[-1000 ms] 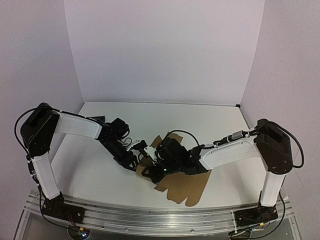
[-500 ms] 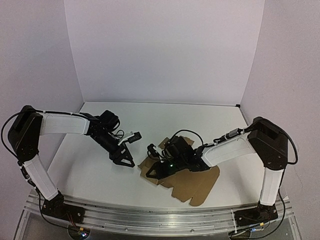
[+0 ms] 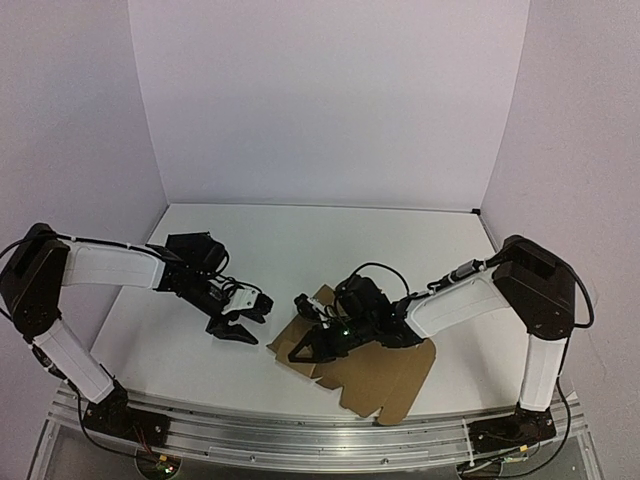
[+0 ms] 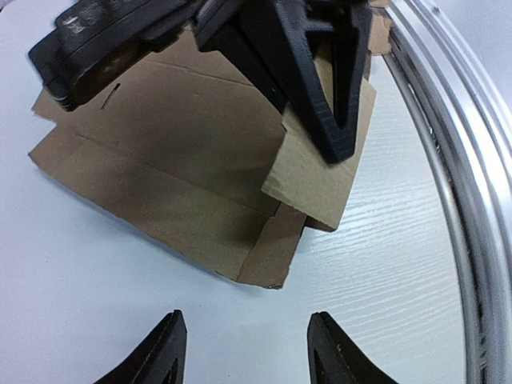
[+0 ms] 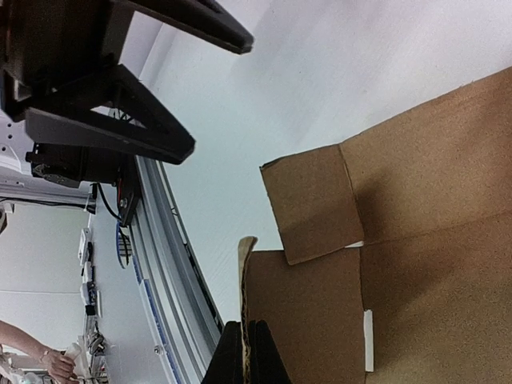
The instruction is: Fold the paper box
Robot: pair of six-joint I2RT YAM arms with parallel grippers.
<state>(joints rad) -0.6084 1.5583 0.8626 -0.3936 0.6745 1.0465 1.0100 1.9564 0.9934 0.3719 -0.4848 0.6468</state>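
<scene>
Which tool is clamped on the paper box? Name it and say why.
The right tool: it is shut on an upturned edge of the paper box. The left tool stands open off the sheet's corner, holding nothing.

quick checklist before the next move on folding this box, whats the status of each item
1. Right pincer holds the box: ok, shut on an upturned edge.
2. Left pincer ready to grasp: ok, jaws apart, nothing between them.
3. Left pincer off the box: ok, it is over bare table, just short of the near corner.
4. Box folded: not ok, mostly a flat sheet with flaps lying out.
5. Grip firm enough to lift or bend the flap: cannot tell.
</scene>
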